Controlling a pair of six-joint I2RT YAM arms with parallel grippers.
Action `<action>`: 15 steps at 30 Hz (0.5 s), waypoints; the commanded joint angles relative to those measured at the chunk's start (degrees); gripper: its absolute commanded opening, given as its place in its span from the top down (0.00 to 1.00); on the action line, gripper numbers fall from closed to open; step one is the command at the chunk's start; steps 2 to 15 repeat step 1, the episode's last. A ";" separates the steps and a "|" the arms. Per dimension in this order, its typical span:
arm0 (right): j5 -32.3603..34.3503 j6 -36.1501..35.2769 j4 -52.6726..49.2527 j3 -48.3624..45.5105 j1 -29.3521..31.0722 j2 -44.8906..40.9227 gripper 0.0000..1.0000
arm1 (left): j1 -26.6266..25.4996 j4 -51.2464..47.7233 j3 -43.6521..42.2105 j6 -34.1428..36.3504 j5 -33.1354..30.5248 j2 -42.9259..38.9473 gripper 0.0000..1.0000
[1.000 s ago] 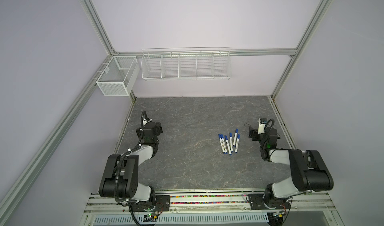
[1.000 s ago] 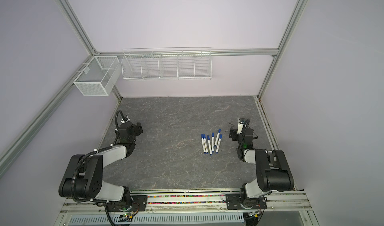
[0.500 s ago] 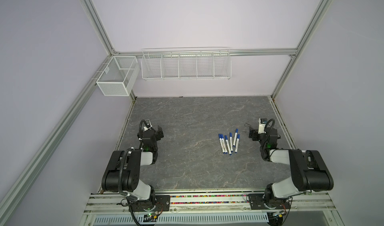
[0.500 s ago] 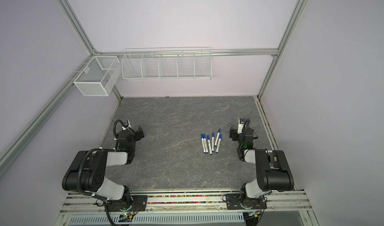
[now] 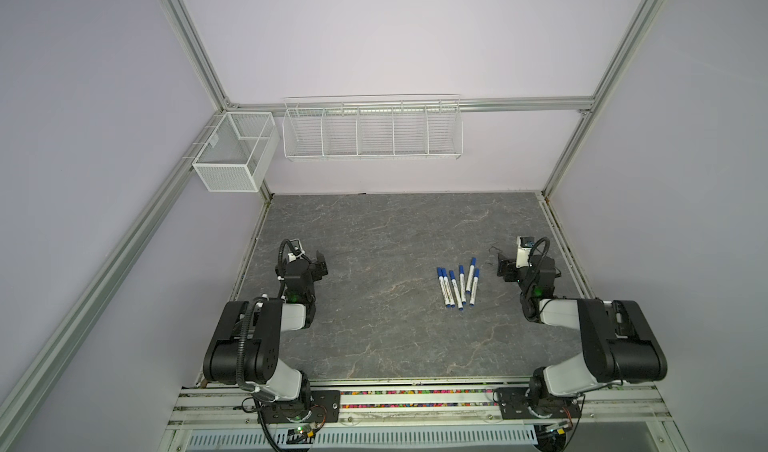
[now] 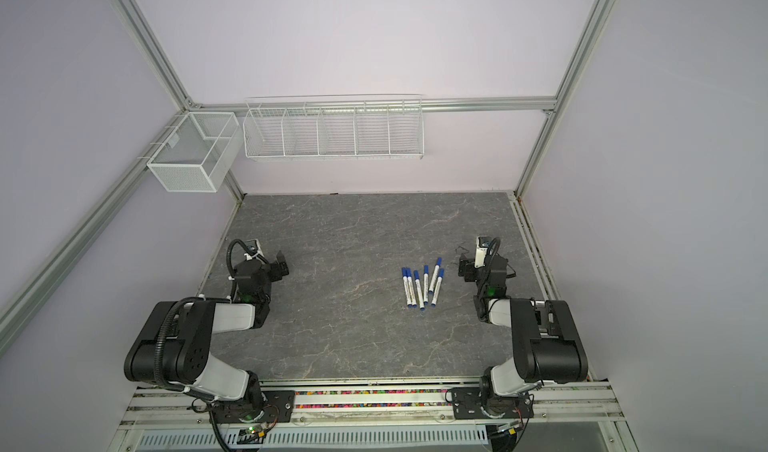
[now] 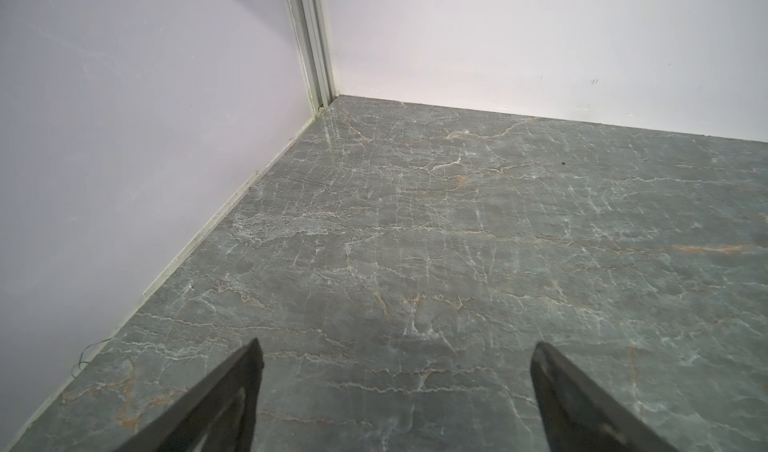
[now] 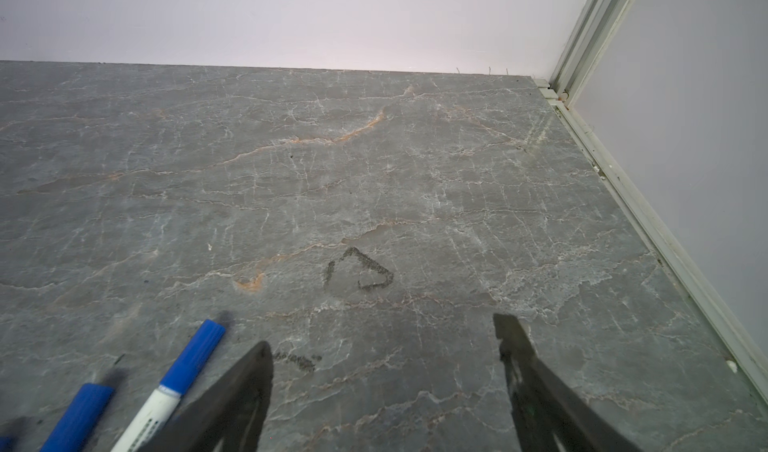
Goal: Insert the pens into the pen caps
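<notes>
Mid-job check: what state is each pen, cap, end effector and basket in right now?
Six slim white marker pens: lying flat in a loose row, all capped as far as both top views show.
Bright blue plastic pen caps: seated on the pens, none loose.
Left end effector: open, empty.
Right end effector: open, empty, beside the pens.
White mesh box basket: empty.
White wire divided rack: empty.

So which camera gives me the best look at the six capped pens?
A top view: all six pens lie side by side, whole; both top views show this. The right wrist view catches only the blue pen caps of the nearest ones and part of one white barrel. The left wrist view shows none.
</notes>
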 commanded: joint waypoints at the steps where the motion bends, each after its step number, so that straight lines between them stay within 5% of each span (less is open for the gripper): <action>1: -1.16 -0.47 2.11 -0.69 -0.31 0.42 0.12 | 0.34 1.85 0.77 -0.23 0.49 0.28 0.01; 15: -1.16 -0.47 2.11 -0.69 -0.31 0.42 0.12 | 0.34 1.85 0.77 -0.23 0.49 0.28 0.01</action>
